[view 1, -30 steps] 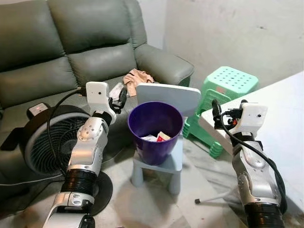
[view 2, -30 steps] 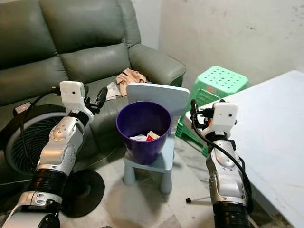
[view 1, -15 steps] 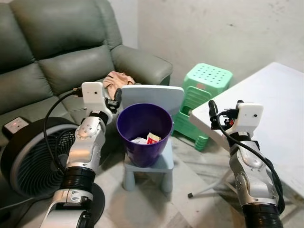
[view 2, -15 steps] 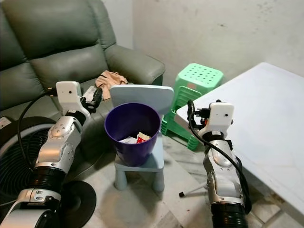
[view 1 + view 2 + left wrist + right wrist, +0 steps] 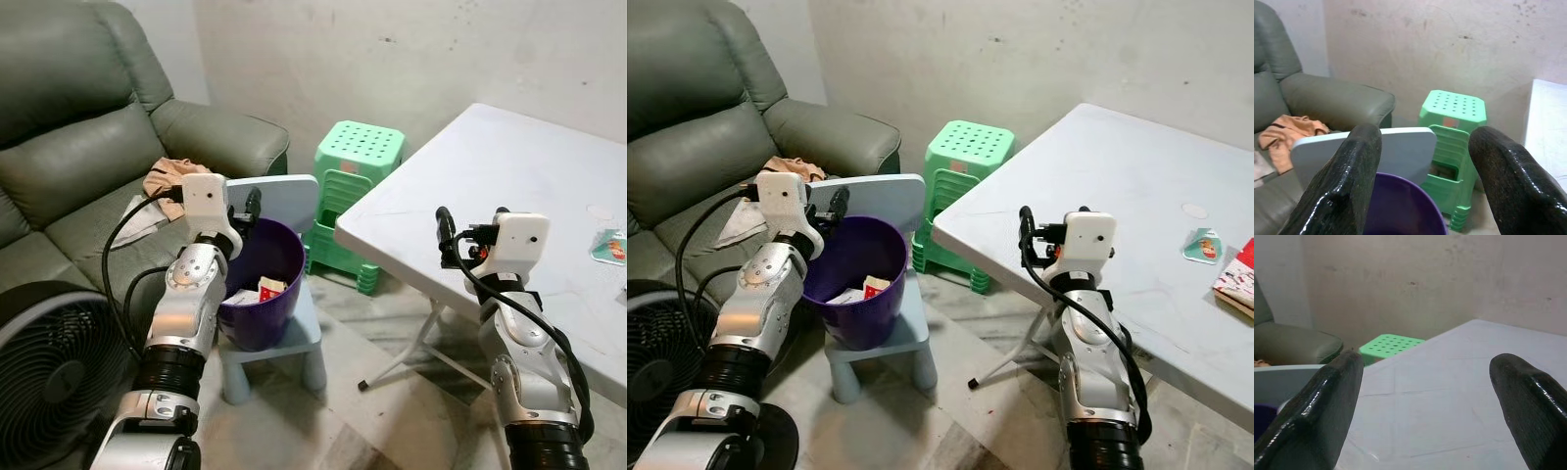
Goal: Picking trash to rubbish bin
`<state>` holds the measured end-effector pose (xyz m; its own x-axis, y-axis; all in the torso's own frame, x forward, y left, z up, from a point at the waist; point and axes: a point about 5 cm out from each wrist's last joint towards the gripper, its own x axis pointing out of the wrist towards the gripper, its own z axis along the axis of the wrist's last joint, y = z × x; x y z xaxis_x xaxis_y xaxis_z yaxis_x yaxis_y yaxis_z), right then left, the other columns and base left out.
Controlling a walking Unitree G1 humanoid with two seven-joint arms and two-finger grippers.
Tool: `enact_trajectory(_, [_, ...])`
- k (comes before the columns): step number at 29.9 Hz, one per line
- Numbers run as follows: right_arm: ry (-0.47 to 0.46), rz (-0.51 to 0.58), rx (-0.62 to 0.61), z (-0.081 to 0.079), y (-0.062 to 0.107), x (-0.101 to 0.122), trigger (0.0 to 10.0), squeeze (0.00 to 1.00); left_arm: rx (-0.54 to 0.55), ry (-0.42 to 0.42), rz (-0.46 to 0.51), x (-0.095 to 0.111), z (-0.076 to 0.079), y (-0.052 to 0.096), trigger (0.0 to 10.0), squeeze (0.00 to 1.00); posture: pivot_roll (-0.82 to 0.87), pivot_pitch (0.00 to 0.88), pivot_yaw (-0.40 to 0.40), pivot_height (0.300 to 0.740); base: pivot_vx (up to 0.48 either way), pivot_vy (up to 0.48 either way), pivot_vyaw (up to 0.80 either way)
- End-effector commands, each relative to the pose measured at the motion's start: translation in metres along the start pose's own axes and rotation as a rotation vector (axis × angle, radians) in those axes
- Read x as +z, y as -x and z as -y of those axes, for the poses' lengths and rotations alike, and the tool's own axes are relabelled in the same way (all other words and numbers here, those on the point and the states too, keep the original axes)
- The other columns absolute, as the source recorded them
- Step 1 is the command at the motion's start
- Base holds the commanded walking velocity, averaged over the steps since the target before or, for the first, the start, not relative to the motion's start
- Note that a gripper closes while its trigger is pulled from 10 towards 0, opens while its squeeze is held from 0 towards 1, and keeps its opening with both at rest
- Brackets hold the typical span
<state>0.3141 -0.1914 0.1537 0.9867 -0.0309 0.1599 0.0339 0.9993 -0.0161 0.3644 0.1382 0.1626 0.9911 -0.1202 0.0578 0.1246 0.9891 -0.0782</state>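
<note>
Glossy purple round bin (image 5: 263,284), scraps inside, on pale blue child's chair (image 5: 884,338) beside leather sofa (image 5: 88,147). Perforated green plastic stools (image 5: 965,186), stacked. Smooth white worktop (image 5: 1117,206), with teal wrapper (image 5: 1201,245) on it. Left tool (image 5: 1420,181) spread, empty, over bin rim. Right tool (image 5: 1425,396) spread, empty, over worktop.

My view has swung right: the white table (image 5: 509,186) now spreads across it, with a small teal packet (image 5: 1201,245) on its far side, and the purple bin (image 5: 263,284) sits further left.
</note>
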Motion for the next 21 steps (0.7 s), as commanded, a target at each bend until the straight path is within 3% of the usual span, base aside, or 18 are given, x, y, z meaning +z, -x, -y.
enact_trajectory(1, [0.0,0.007,-0.007,0.0002,-0.0002,0.0034,10.0,0.0,-0.01,-0.018,0.009,0.0028,0.0019,-0.0005,10.0,0.0,0.02,0.0,-0.001,0.74,0.0,0.0,-0.77])
enact_trajectory(14, [-0.002,-0.001,-0.009,-0.001,0.0,0.0021,10.0,0.0,-0.041,-0.022,-0.003,0.0019,0.0024,-0.0013,10.0,0.0,0.02,0.0,0.004,0.74,0.0,0.0,-0.77])
enact_trajectory(18, [-0.003,-0.001,-0.01,-0.0015,0.0004,0.0021,10.0,0.0,-0.034,-0.013,-0.005,0.0009,0.0023,-0.001,10.0,0.0,0.02,0.0,0.004,0.74,0.0,0.457,-0.77])
enact_trajectory(21, [-0.003,-0.002,-0.012,-0.0014,0.0007,0.0022,10.0,0.0,-0.029,-0.014,-0.001,0.0014,0.0027,-0.001,10.0,0.0,0.02,0.0,0.002,0.74,0.0,0.0,-0.77])
